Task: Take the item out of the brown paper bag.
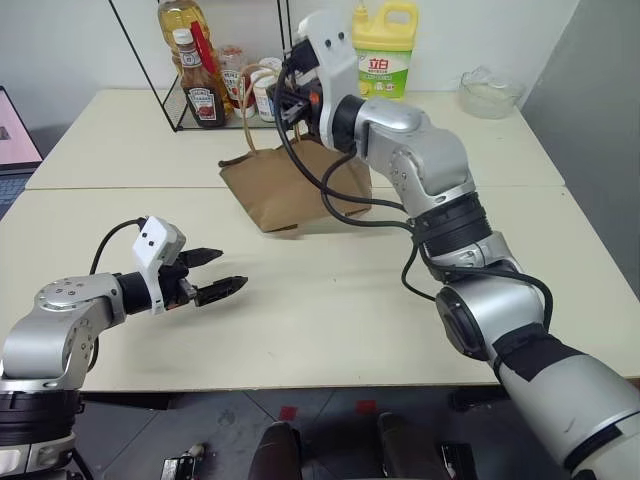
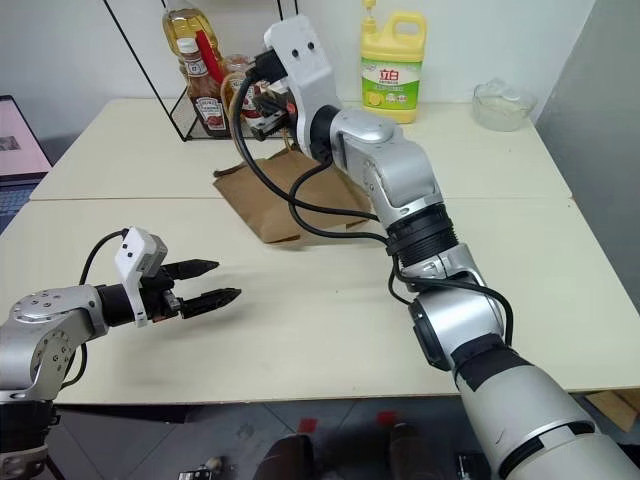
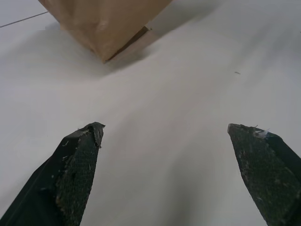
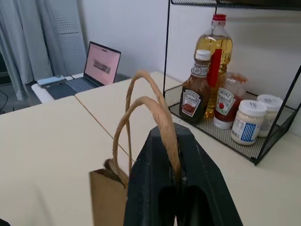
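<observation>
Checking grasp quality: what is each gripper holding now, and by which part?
The right gripper is shut on the brown paper bag, pinching its loop handles. The left gripper is open, holding nothing.

Two cream tables (image 1: 330, 320) butted along a seam stand before a white wall (image 4: 136, 28), with a black wire rack (image 4: 263, 141) of bottles and jars, a yellow detergent jug (image 1: 384, 50), a clear glass bowl (image 1: 490, 92), an open laptop (image 4: 96, 68) and grey curtains (image 4: 28, 42).
</observation>
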`<state>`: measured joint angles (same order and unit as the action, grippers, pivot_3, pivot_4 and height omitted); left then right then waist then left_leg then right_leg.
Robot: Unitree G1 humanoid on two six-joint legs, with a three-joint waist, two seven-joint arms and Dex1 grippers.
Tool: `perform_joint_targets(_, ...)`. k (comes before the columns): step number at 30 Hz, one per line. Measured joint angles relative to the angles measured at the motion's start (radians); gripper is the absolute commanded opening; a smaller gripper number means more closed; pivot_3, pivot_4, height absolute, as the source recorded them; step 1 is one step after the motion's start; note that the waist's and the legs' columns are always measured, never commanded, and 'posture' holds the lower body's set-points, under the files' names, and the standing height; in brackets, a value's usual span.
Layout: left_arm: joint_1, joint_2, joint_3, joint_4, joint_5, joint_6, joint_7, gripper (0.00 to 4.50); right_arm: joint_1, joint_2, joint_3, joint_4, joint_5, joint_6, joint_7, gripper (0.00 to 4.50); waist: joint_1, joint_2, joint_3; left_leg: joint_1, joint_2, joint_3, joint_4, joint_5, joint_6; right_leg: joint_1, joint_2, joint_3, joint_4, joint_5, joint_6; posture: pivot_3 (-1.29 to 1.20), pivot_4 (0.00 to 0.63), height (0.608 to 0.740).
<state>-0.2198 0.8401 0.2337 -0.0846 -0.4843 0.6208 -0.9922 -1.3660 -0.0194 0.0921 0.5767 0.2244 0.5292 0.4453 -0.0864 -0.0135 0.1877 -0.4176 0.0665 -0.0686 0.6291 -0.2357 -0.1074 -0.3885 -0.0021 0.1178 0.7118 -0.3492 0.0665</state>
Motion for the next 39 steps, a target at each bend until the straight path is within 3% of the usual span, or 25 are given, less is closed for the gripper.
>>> perform_joint_targets(21, -0.089, -0.011, 0.047, 0.012, -0.067, 0.014, 0.042, 4.50, 0.019, 0.000, -0.001, 0.058, -0.057, -0.044, 0.012, 0.04, -0.004, 0.000, 0.000, 0.000, 0.000, 0.000, 0.000, 0.000, 0.000, 0.000, 0.000, -0.001, 0.001, 0.000, 0.000, 0.00, 0.150, 0.740)
perform_joint_targets(28, -0.104, 0.041, 0.066, -0.009, -0.114, 0.074, 0.029, 4.50, 0.034, -0.021, 0.000, 0.060, -0.084, -0.057, 0.036, 0.04, -0.005, 0.000, 0.000, 0.000, 0.000, -0.001, 0.000, 0.000, 0.000, 0.000, 0.000, -0.001, 0.001, 0.000, 0.000, 0.00, 0.150, 0.740)
perform_joint_targets(39, -0.116, 0.047, 0.069, -0.023, -0.132, 0.092, 0.039, 4.50, 0.033, -0.035, 0.000, 0.132, -0.101, -0.119, 0.042, 0.04, -0.005, 0.000, 0.000, 0.000, 0.000, -0.001, 0.000, 0.001, -0.001, 0.000, 0.000, -0.001, 0.001, 0.000, 0.000, 0.00, 0.150, 0.740)
